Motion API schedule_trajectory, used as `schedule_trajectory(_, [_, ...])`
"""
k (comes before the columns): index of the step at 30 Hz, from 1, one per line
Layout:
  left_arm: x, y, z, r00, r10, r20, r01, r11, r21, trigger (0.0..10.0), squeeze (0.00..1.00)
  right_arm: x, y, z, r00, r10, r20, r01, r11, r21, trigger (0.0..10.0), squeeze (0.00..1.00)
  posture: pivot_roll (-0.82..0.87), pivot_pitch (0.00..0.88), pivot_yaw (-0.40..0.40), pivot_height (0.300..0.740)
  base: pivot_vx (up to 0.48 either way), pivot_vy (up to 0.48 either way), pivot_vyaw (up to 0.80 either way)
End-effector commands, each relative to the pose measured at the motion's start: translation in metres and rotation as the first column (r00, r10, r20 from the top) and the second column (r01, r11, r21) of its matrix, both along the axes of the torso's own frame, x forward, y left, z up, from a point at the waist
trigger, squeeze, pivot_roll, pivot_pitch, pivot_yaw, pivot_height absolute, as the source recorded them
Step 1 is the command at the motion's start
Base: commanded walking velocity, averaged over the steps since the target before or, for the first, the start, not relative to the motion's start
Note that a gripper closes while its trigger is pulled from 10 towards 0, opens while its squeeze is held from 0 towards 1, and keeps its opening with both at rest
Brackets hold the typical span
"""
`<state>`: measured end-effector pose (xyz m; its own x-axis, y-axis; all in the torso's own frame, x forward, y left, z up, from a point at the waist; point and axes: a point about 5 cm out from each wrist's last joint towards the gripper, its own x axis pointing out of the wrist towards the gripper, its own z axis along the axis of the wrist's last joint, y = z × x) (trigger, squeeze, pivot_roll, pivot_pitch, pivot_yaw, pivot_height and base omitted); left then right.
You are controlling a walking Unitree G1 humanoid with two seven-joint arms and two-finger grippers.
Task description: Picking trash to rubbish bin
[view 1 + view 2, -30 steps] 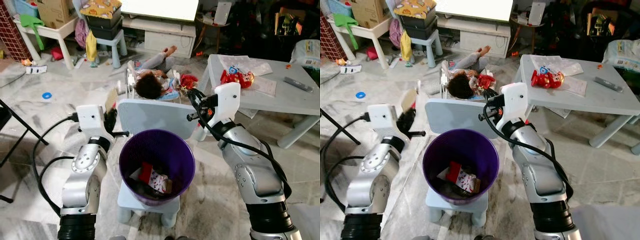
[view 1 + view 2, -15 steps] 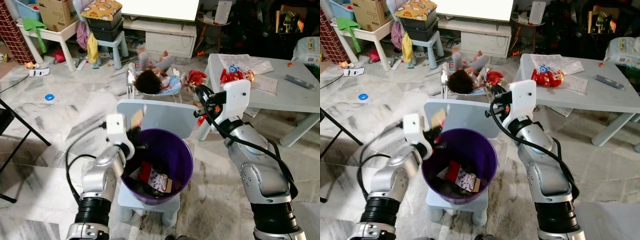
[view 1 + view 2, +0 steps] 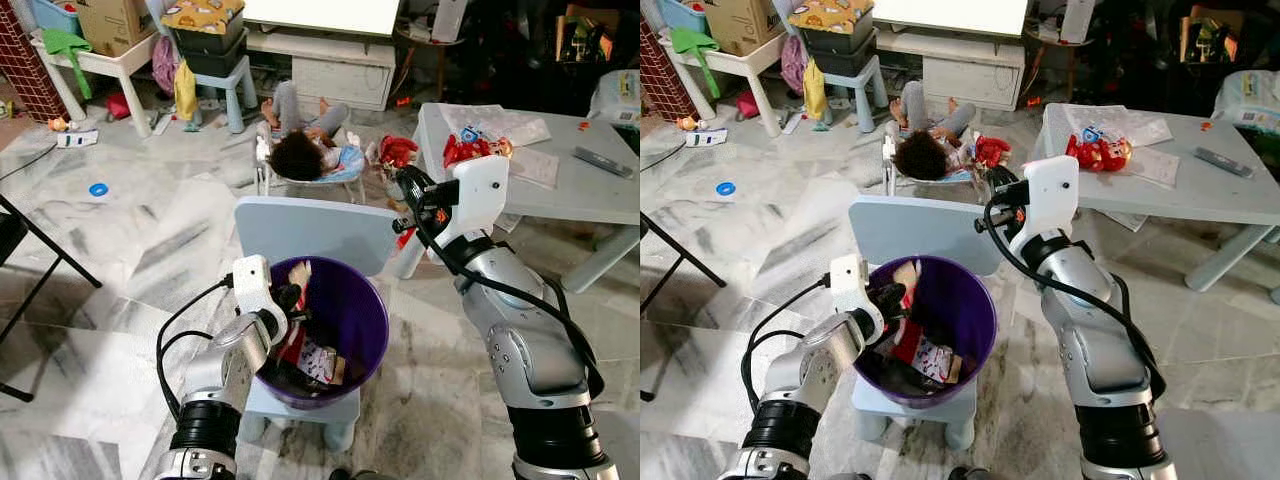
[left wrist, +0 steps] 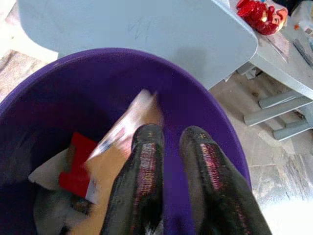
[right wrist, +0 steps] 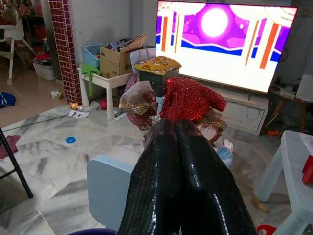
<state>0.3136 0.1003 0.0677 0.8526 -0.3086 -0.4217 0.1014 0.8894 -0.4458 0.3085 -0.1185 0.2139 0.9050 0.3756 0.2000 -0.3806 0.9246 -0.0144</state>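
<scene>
A purple rubbish bin (image 3: 372, 296) stands on a small pale blue chair (image 3: 310, 228) in front of me, with a red and white packet (image 3: 312, 358) and other scraps inside. My left gripper (image 3: 296, 297) reaches over the bin's left rim; in the left wrist view its fingers (image 4: 146, 161) stand slightly apart. A blurred tan wrapper (image 4: 124, 134) lies beside one finger, not between them. My right gripper (image 3: 405, 187) is raised behind the bin's right side. It is shut on a shiny red and gold wrapper (image 5: 191, 98).
A person (image 3: 298, 152) lies in a floor seat just behind the chair. A grey table (image 3: 585, 205) with a red toy (image 3: 470, 150), papers and a remote is at the right. Stools, boxes and a TV unit line the back; a black folding frame (image 3: 40, 250) is at left.
My left gripper swung from left of the bin over its rim and down inside, carrying the tan wrapper, which now sits beside the fingers. The right arm barely moved.
</scene>
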Motion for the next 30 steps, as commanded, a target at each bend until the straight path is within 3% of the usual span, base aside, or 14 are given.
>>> schedule_trajectory(1, [-0.002,0.003,0.001,1.0,0.016,-0.002,-0.016,1.0,0.0,10.0,1.0,-0.002,-0.002,0.0,1.0,-0.012,0.003,0.012,1.0,0.001,0.0,0.0,0.02,0.128,-0.091,0.74,0.0,0.0,0.0])
schedule_trajectory(5, [-0.006,0.01,0.004,0.999,0.038,0.037,-0.04,0.998,0.053,10.0,1.0,-0.001,0.0,-0.001,1.0,-0.008,-0.001,0.008,1.0,0.005,0.0,0.0,0.02,0.127,-0.088,0.74,0.0,0.0,0.0])
schedule_trajectory(6, [-0.009,0.013,0.012,0.994,0.031,0.103,-0.042,0.993,0.111,10.0,1.0,-0.001,0.0,-0.002,1.0,-0.01,-0.006,0.01,1.0,0.01,0.0,0.0,0.02,0.127,-0.088,0.74,0.0,0.0,0.0])
schedule_trajectory(9, [-0.017,0.017,0.023,0.985,0.026,0.172,-0.053,0.987,0.152,10.0,1.0,0.002,0.001,-0.008,1.0,-0.011,-0.029,0.011,1.0,0.026,0.0,0.0,0.07,0.125,-0.076,0.74,0.0,0.0,0.0])
schedule_trajectory(13, [-0.048,0.023,0.03,0.974,-0.06,0.217,0.01,0.974,0.225,10.0,1.0,0.008,0.009,-0.023,0.997,-0.001,-0.079,0.005,0.999,0.049,0.0,0.0,0.1,0.122,-0.069,0.74,0.0,0.0,0.0])
schedule_trajectory(15, [-0.069,0.034,0.032,0.973,-0.06,0.221,0.002,0.967,0.253,10.0,1.0,0.012,0.014,-0.033,0.995,0.006,-0.103,-0.001,0.999,0.054,0.0,0.0,0.11,0.12,-0.067,0.74,0.0,0.0,0.0])
schedule_trajectory(19, [-0.093,0.049,0.036,0.974,-0.007,0.226,-0.062,0.953,0.296,10.0,1.0,0.018,0.023,-0.053,0.985,0.038,-0.171,-0.029,0.998,0.055,0.0,0.0,0.17,0.115,-0.076,0.74,0.0,0.0,0.0])
schedule_trajectory(23, [-0.101,0.052,0.037,0.976,-0.01,0.215,-0.06,0.947,0.315,10.0,1.0,0.019,0.029,-0.063,0.975,0.074,-0.212,-0.063,0.996,0.059,0.0,0.0,0.18,0.114,-0.079,0.74,0.0,0.0,0.0])
schedule_trajectory(24, [-0.108,0.053,0.038,0.98,0.004,0.196,-0.066,0.949,0.31,10.0,1.0,0.016,0.036,-0.078,0.95,0.147,-0.276,-0.142,0.989,0.039,0.0,0.0,0.19,0.113,-0.082,0.74,0.0,0.0,0.0])
schedule_trajectory(26, [-0.111,0.052,0.04,0.98,0.004,0.197,-0.066,0.949,0.308,10.0,1.0,0.012,0.038,-0.087,0.932,0.181,-0.315,-0.187,0.982,0.013,0.0,0.0,0.19,0.113,-0.082,0.74,0.0,0.0,0.0])
schedule_trajectory(30, [-0.115,0.05,0.045,0.981,0.005,0.196,-0.065,0.951,0.302,10.0,1.0,0.011,0.037,-0.094,0.926,0.182,-0.329,-0.192,0.981,0.003,0.0,0.0,0.2,0.115,-0.073,0.74,0.0,0.0,0.0])
